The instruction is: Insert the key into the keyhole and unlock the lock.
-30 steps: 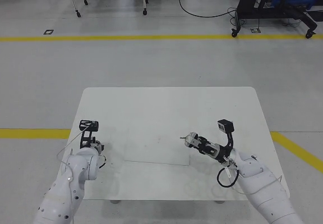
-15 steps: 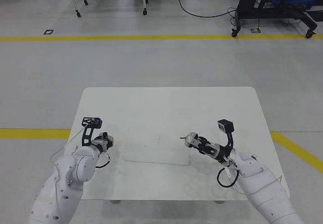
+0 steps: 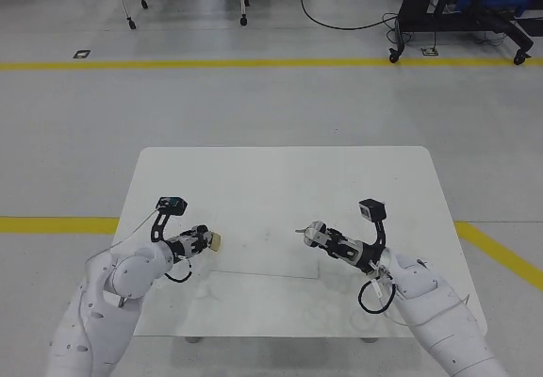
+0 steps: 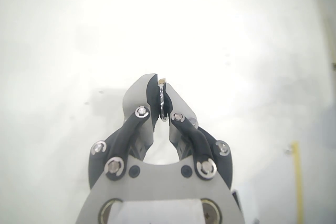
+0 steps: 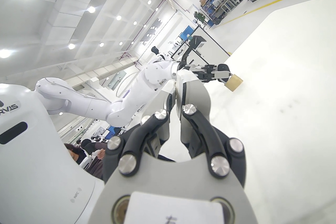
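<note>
Over the table (image 3: 281,179) the two arms face each other, well apart, apparently holding their loads clear of the surface so the insertion can be lined up in the air. The left gripper (image 3: 202,242) is clamped on the shackle (image 4: 162,104), leaving the lock (image 3: 215,242) body exposed toward the other arm. The right gripper (image 3: 312,234) is closed on the key (image 3: 301,230), which projects toward the lock and is not yet inserted.
</note>
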`<control>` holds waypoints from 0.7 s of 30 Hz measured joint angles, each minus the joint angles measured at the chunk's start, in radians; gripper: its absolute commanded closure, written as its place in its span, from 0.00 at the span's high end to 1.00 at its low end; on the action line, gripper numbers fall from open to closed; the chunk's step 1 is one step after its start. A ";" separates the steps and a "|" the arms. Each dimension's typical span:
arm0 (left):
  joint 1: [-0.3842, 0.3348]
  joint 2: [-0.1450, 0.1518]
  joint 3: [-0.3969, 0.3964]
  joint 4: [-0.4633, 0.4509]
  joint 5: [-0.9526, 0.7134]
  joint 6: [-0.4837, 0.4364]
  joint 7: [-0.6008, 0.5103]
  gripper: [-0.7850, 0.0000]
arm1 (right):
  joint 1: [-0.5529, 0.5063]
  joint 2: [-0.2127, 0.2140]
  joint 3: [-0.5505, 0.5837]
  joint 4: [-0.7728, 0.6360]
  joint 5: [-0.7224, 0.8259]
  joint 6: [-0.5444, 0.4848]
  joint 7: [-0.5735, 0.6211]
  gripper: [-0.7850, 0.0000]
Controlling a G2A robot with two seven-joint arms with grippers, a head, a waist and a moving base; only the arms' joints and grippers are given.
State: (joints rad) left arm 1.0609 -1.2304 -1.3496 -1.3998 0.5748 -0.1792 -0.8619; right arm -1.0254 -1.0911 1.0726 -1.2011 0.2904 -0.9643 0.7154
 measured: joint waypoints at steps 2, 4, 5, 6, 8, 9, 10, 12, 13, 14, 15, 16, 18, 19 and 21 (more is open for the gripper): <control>-0.085 -0.007 0.020 0.110 -0.149 -0.032 -0.068 0.00 | -0.004 0.000 0.004 -0.001 -0.001 -0.014 -0.012 0.00; -0.171 -0.019 0.055 0.229 -0.272 -0.076 -0.145 0.00 | -0.009 0.000 0.010 -0.001 0.000 -0.025 -0.019 0.00; -0.207 -0.026 0.070 0.280 -0.325 -0.097 -0.176 0.00 | -0.011 0.001 0.012 -0.001 -0.001 -0.028 -0.021 0.00; -0.240 -0.032 0.086 0.330 -0.378 -0.115 -0.208 0.00 | -0.012 0.001 0.014 -0.001 -0.003 -0.030 -0.023 0.00; -0.311 -0.048 0.127 0.433 -0.470 -0.147 -0.267 0.00 | -0.017 0.002 0.019 -0.001 -0.013 -0.031 -0.030 0.00; -0.335 -0.053 0.147 0.467 -0.482 -0.156 -0.272 0.00 | -0.020 0.003 0.022 -0.002 -0.019 -0.030 -0.035 0.00; -0.353 -0.055 0.165 0.493 -0.472 -0.161 -0.265 0.00 | -0.025 0.003 0.026 -0.006 -0.027 -0.032 -0.042 0.00; -0.352 -0.055 0.164 0.494 -0.451 -0.161 -0.258 0.00 | -0.035 0.005 0.035 -0.015 -0.036 -0.037 -0.052 0.00; -0.350 -0.055 0.162 0.490 -0.448 -0.160 -0.257 0.00 | -0.040 0.006 0.040 -0.019 -0.039 -0.041 -0.057 0.00; -0.349 -0.055 0.161 0.489 -0.448 -0.160 -0.257 0.00 | -0.041 0.006 0.041 -0.020 -0.039 -0.042 -0.058 0.00; -0.349 -0.055 0.161 0.489 -0.448 -0.160 -0.258 0.00 | -0.041 0.006 0.042 -0.020 -0.039 -0.042 -0.058 0.00; -0.347 -0.054 0.160 0.487 -0.447 -0.160 -0.256 0.00 | -0.041 0.006 0.041 -0.020 -0.038 -0.042 -0.058 0.00; -0.331 -0.051 0.152 0.463 -0.428 -0.157 -0.222 0.00 | -0.041 0.006 0.041 -0.020 -0.038 -0.041 -0.057 0.00; -0.311 -0.046 0.137 0.434 -0.425 -0.156 -0.182 0.00 | -0.041 0.006 0.041 -0.020 -0.038 -0.041 -0.057 0.00; -0.281 -0.039 0.103 0.391 -0.478 -0.156 -0.164 0.00 | -0.041 0.006 0.041 -0.021 -0.038 -0.040 -0.058 0.00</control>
State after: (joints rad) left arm 0.7799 -1.2695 -1.2470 -1.0085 0.0965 -0.3355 -1.0261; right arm -1.0666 -1.0848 1.1136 -1.2219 0.2519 -1.0044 0.6570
